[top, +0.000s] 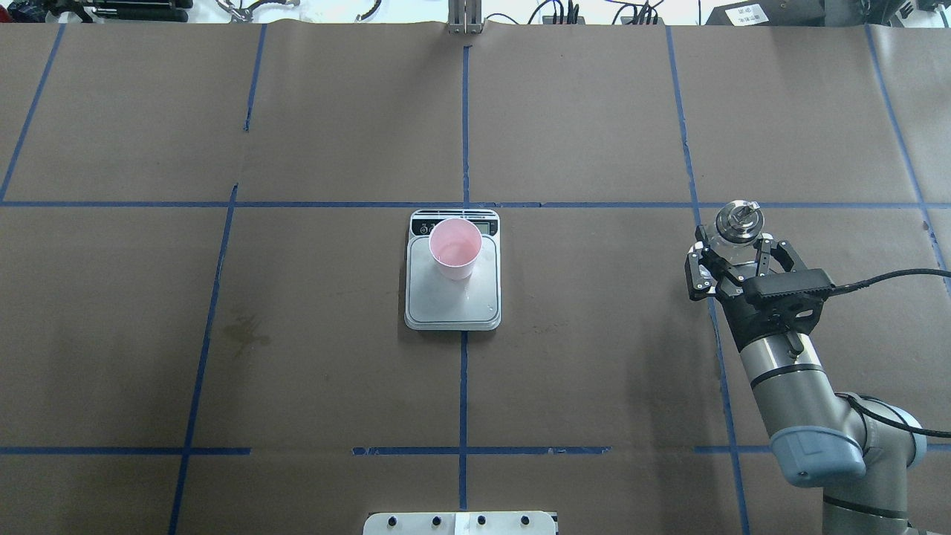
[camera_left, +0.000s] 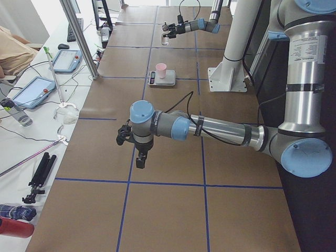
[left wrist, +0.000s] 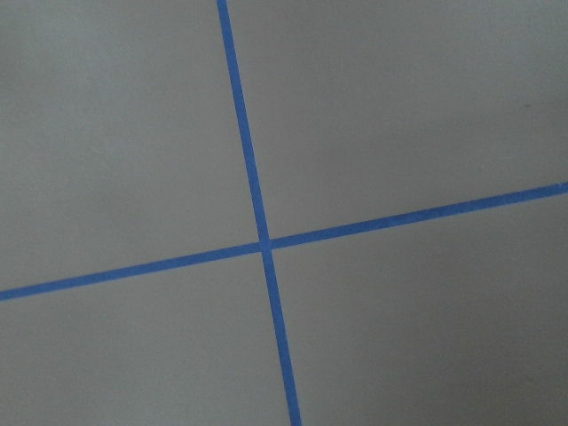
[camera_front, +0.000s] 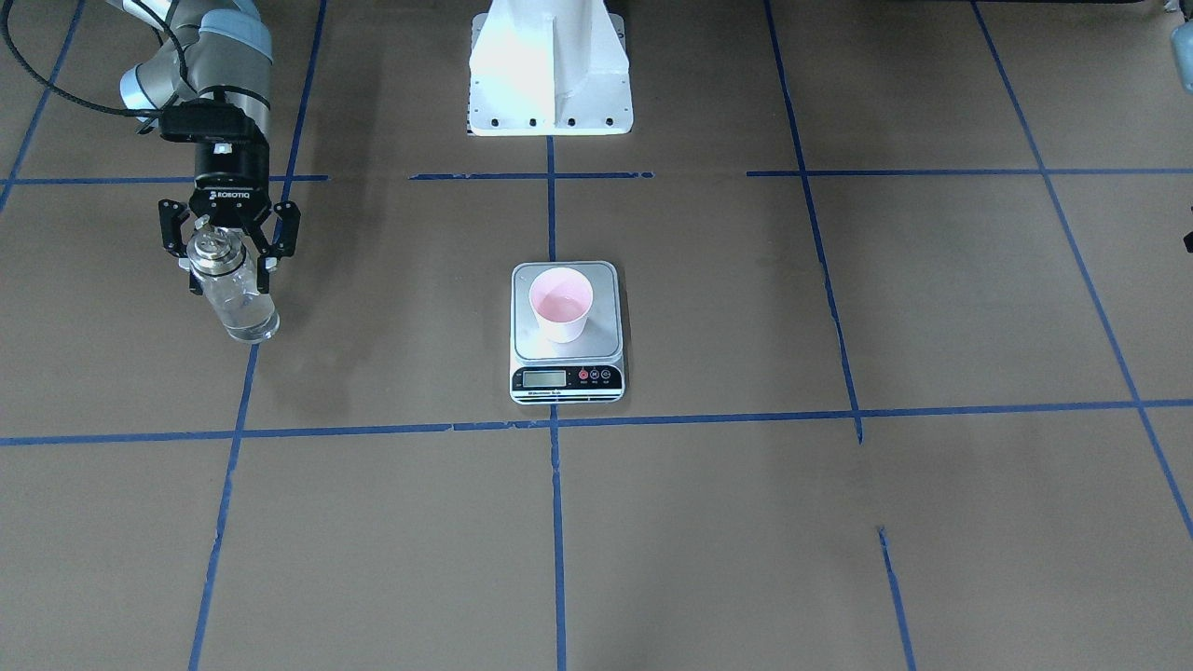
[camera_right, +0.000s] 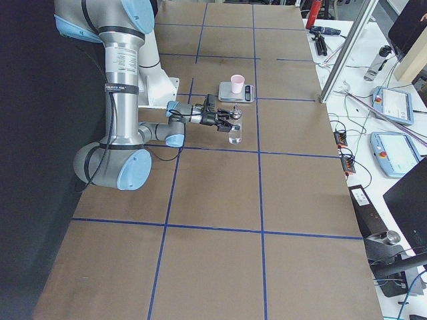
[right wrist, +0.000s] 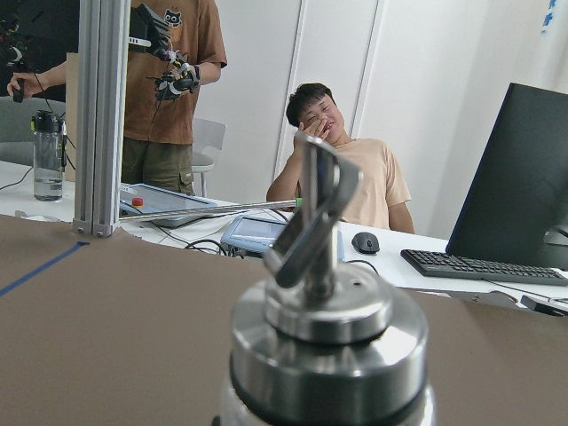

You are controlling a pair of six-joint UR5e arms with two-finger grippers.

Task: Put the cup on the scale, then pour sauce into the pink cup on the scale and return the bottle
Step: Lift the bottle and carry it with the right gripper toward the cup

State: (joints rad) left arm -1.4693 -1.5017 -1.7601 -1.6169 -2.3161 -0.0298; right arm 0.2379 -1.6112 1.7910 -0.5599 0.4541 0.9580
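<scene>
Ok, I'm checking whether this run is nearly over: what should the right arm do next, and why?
Probably lift the bottle with the right gripper and carry it toward the cup. Its jaws look closed on the neck, the bottle seems to stand on the table, and the cup sits on the scale.

Near, large left arm reaches low across the brown counter (camera_left: 173, 210), elbow at view's right. Left claw (camera_left: 139, 157) points down over a blue tape line; jaw state not readable. Far right arm small at top: right claw (camera_left: 166, 31) at the bottle (camera_left: 165, 41), grip too small to judge. Pink cup (camera_left: 161, 69) upright on scale (camera_left: 164, 81), near white pedestal (camera_left: 231, 52). Second counter at view's left carries tablets (camera_left: 35, 90), cables, black tripod (camera_left: 39, 176)
</scene>
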